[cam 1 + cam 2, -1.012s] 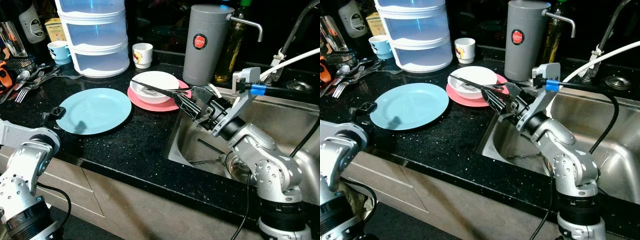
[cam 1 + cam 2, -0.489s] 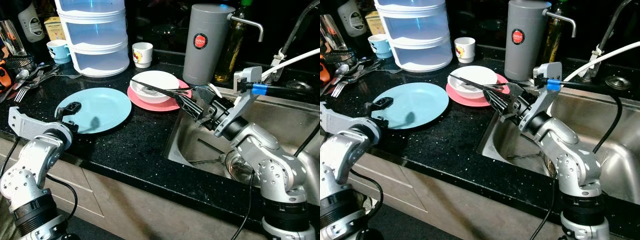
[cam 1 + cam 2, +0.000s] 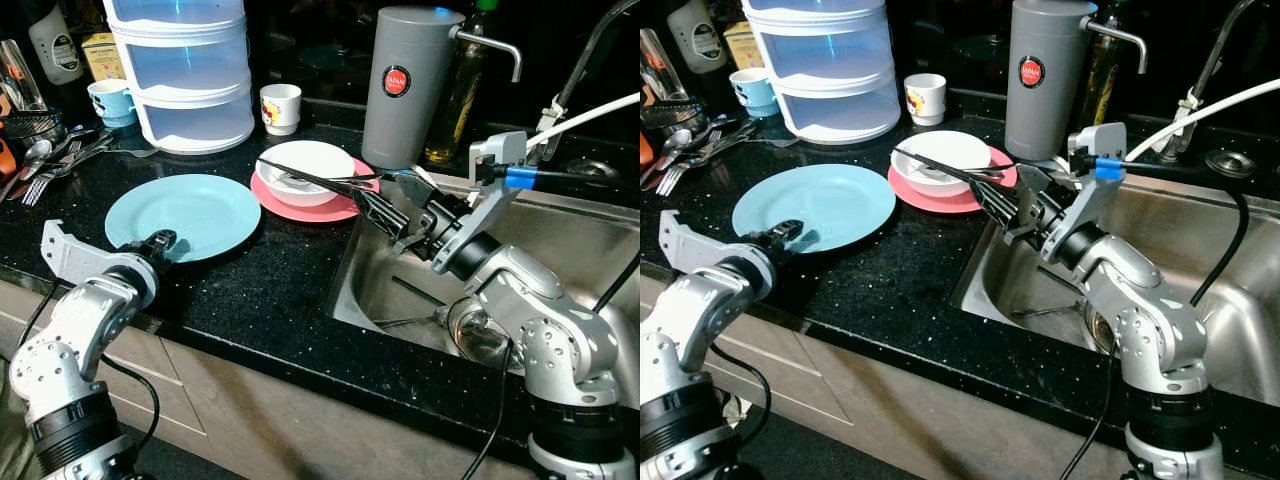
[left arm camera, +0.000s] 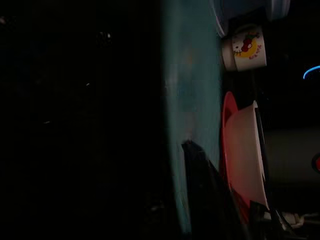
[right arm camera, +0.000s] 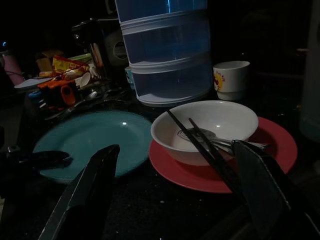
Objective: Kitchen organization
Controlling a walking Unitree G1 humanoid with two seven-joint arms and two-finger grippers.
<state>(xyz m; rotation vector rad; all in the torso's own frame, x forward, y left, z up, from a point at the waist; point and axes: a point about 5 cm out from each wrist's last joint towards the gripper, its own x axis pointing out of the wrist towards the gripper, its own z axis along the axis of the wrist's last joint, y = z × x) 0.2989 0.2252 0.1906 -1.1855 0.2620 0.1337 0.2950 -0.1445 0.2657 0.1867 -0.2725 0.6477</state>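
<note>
Centrally, the black counter (image 3: 260,290) spans the frame, the steel sink (image 3: 590,250) at right; left of centre lies the blue plate (image 3: 190,210), beside it the white bowl (image 3: 305,170) with chopsticks on a pink plate (image 3: 335,208); the right gripper (image 5: 175,190), fingers spread apart, hovers at the sink's edge; the left gripper (image 3: 160,242) touches the blue plate's near rim, grip unclear
</note>
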